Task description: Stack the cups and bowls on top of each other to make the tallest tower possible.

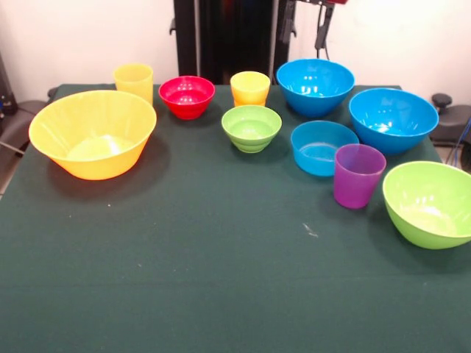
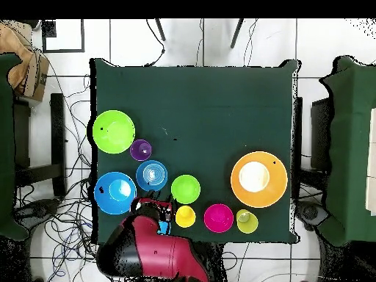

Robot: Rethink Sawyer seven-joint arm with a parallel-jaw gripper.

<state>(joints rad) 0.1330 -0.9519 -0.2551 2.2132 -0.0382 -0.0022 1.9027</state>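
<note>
Nothing stacked yet: the glossy plastic bowls and cups stand separately on the green surface point(image 1: 221, 243). The huge orange-yellow bowl point(image 1: 93, 132), far left, suits as base. My hand point(image 2: 163, 220) hovers far back; grip state: open, empty.

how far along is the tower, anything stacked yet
Nothing is stacked: the orange-yellow bowl, the purple cup and every other bowl and cup sit singly on the table. Nothing looks in hand; the arm is at the table's edge. All the stacking remains.
</note>
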